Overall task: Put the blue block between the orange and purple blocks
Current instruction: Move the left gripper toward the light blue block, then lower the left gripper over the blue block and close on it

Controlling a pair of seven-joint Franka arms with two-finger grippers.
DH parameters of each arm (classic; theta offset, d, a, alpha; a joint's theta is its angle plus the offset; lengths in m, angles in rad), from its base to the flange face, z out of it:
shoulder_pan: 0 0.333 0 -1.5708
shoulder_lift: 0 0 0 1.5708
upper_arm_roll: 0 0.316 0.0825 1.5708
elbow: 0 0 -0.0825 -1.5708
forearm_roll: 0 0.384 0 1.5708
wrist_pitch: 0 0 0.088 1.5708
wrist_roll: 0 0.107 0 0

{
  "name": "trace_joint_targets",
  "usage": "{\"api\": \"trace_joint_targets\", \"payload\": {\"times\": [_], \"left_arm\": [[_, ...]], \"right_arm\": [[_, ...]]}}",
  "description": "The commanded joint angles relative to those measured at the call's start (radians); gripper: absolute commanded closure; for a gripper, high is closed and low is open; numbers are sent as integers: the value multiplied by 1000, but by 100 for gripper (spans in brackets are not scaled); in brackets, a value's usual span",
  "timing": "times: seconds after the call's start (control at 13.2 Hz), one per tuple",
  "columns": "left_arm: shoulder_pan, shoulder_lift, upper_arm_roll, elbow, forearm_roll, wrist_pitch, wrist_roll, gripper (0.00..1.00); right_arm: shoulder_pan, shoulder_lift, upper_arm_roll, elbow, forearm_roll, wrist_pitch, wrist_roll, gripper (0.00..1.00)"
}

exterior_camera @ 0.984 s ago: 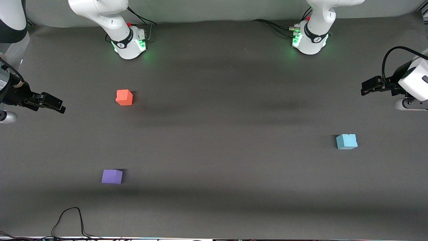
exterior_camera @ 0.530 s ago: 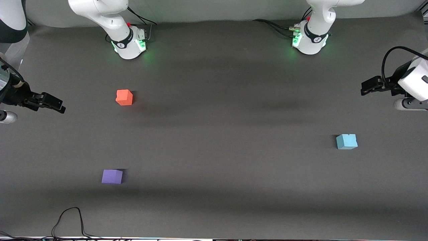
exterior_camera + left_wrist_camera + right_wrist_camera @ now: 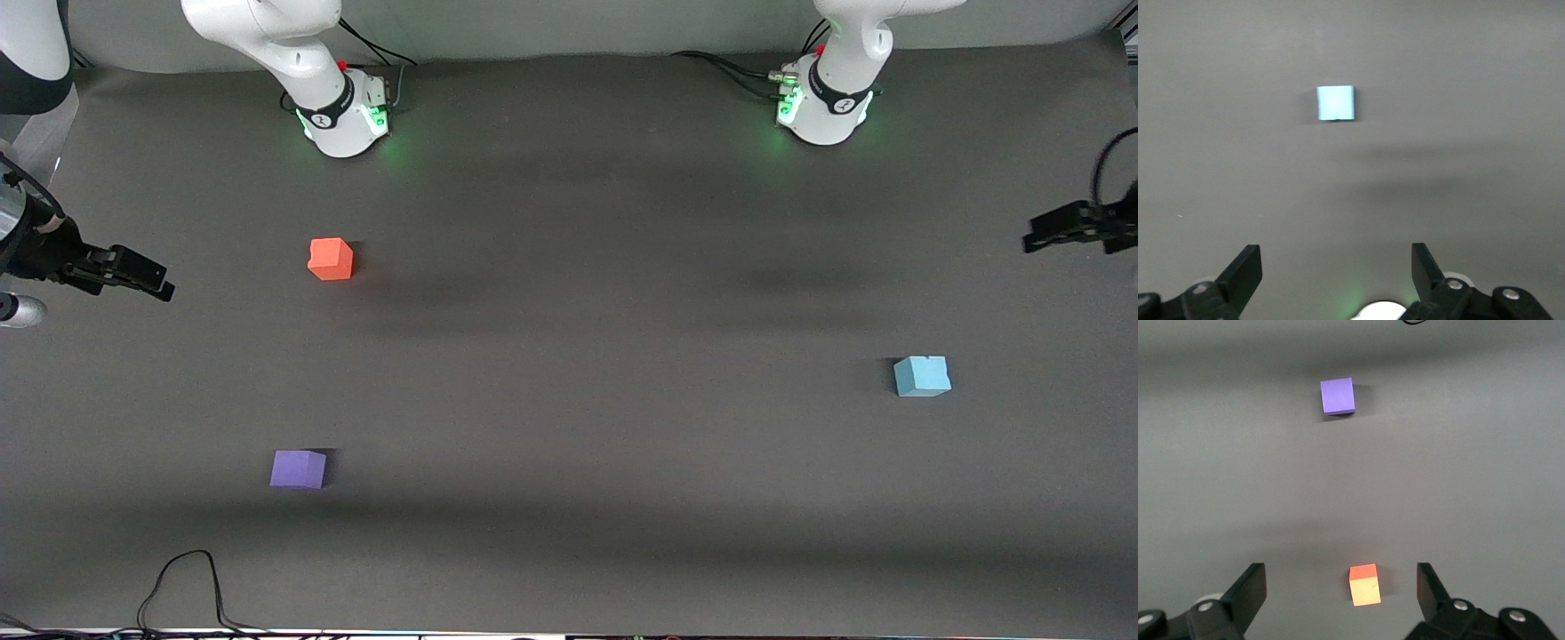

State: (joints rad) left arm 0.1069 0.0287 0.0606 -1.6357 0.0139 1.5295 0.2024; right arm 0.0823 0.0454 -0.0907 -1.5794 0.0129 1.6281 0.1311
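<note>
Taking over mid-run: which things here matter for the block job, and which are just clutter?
For the job:
- blue block
- orange block
- purple block
- left gripper, open
- right gripper, open

Lying about:
- black cable at the table edge

Dark grey matte table (image 3: 569, 222), soft banded shadows, pale wall (image 3: 578, 27), black cable (image 3: 187, 578)

a robotics lab: two arm bases (image 3: 342, 120) bolted to a table (image 3: 569, 533).

The blue block (image 3: 922, 376) is sky-blue, one block (image 3: 331, 259) orange-red, another block (image 3: 298, 469) violet, on a dark grey table (image 3: 605, 427).
</note>
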Motion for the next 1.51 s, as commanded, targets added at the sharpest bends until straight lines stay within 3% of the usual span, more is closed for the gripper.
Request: {"api": "trace_joint_targets", "payload": {"times": [0.0,0.15,0.53,1.21,1.44], "left_arm": [[14,-27,-7,-65,29,64,32,0],[11,-30,-8,-101,29,98,31,0],[-15,-10,-16,-263,29,320,25,0],[-7,263,-11,-435,75,861,31,0],[-6,315,-11,-443,75,923,31,0]], "right_arm": [[4,-9,0,4,-22,-2,-18,0],[4,-9,0,2,-21,-2,-18,0],[4,-9,0,4,-21,-2,-18,0],[2,-9,0,2,-21,-2,-18,0],[2,-9,0,2,-19,-2,-18,0]]}}
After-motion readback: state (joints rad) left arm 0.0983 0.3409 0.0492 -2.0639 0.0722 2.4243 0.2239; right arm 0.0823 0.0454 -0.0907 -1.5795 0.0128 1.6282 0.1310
